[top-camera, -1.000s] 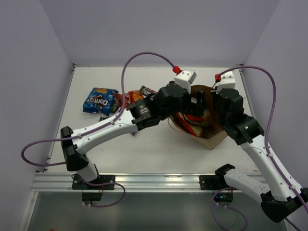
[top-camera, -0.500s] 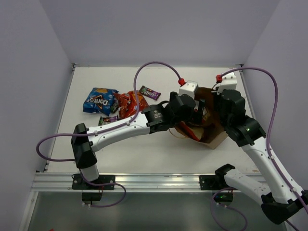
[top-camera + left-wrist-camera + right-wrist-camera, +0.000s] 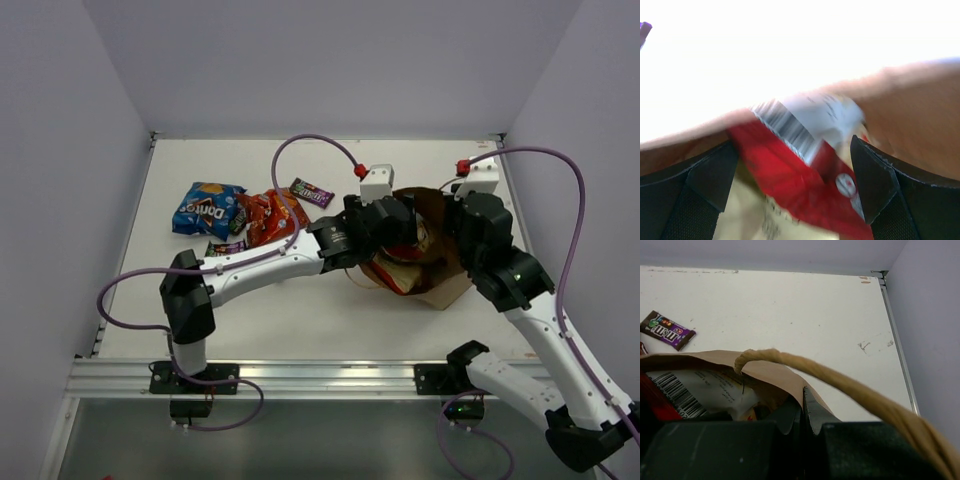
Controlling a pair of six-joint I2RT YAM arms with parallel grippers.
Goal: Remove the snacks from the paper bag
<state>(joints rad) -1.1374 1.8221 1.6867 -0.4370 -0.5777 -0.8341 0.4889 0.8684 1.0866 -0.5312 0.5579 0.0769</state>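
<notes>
Paper bag (image 3: pixel 440 285) on tabletop (image 3: pixel 300 320), rim clamped in right pincer (image 3: pixel 803 407). Left pincer (image 3: pixel 792 160) spread wide at bag mouth, flanking white-and-red chip bag (image 3: pixel 805 125). Blue Doritos bag (image 3: pixel 207 208) outside, well apart.

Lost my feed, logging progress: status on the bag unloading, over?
Left tool open, straddling white-and-red crinkly chip packet inside tall brown kraft paper bag. Right tool shut on bag rim. No obstruction seen.

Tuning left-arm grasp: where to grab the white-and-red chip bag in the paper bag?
Pinch the white-and-red chip bag at its crumpled barcode end, which shows in the paper bag mouth. Come straight in through the mouth; the open left hand straddles it.
</notes>
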